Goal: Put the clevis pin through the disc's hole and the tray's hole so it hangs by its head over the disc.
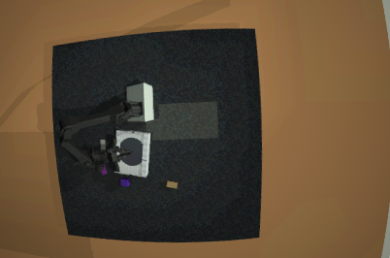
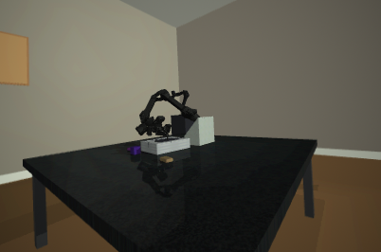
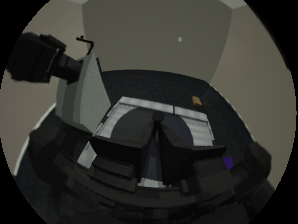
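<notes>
White steel tray with raised rim [image 1: 147,163], dark round disc [image 1: 136,151] inside. Small tan rectangular block [image 1: 172,184] at tray's four o'clock.

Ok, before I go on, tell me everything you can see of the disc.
The disc is a broad, round, dark grey plate, plain and matt-looking, lying apparently flat within the pale tray, whose lighter surface shows around it. The pincer, shut on the pin, hangs over it and hides part of it. I can't make out its centre hole, nor whether the pin or pincer touches it.
</notes>
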Controlling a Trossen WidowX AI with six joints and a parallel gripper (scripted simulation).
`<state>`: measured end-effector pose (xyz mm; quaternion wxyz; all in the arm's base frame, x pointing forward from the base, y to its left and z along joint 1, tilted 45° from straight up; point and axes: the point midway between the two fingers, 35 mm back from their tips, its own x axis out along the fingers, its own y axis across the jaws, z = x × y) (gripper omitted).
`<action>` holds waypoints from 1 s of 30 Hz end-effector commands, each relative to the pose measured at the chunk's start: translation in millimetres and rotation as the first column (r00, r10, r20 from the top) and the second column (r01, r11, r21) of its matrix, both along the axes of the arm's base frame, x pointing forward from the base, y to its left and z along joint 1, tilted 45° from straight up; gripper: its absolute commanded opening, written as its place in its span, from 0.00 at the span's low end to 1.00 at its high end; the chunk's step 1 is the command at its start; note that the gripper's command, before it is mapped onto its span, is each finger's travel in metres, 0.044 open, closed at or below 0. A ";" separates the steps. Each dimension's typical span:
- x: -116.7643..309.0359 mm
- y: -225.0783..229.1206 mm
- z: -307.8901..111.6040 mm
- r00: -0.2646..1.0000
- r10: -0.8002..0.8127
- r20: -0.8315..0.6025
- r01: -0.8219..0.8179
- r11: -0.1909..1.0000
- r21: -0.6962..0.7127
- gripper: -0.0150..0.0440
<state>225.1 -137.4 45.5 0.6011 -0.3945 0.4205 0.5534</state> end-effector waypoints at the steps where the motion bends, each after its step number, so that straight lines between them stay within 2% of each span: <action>1: 2.6 -0.7 0.1 1.000 -0.005 0.005 0.005 1.000 -0.001 0.25; 30: 8.2 -0.1 -0.8 1.000 -0.005 0.005 0.005 1.000 -0.001 0.25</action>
